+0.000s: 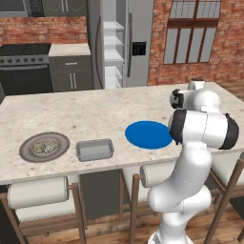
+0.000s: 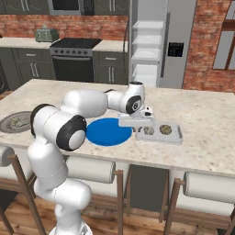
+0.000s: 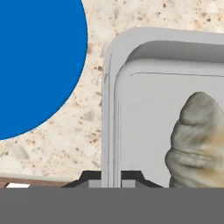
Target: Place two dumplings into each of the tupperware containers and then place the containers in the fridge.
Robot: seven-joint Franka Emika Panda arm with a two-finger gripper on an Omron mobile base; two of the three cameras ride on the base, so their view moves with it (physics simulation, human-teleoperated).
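Grey tupperware container (image 3: 144, 109) at frame centre, rim pinched between closed gripper (image 3: 111, 176) fingertips. Lift level. Keep dumpling (image 3: 197, 140) from rolling.

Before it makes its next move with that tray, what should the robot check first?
1. Pincer shut on the near container's rim: ok.
2. Two dumplings inside that container: ok.
3. Fridge open, white shelves showing: ok.
4. Second container filled: not ok, it sits empty beside the grey plate.
5. Grip firm enough to lift without tipping: cannot tell.
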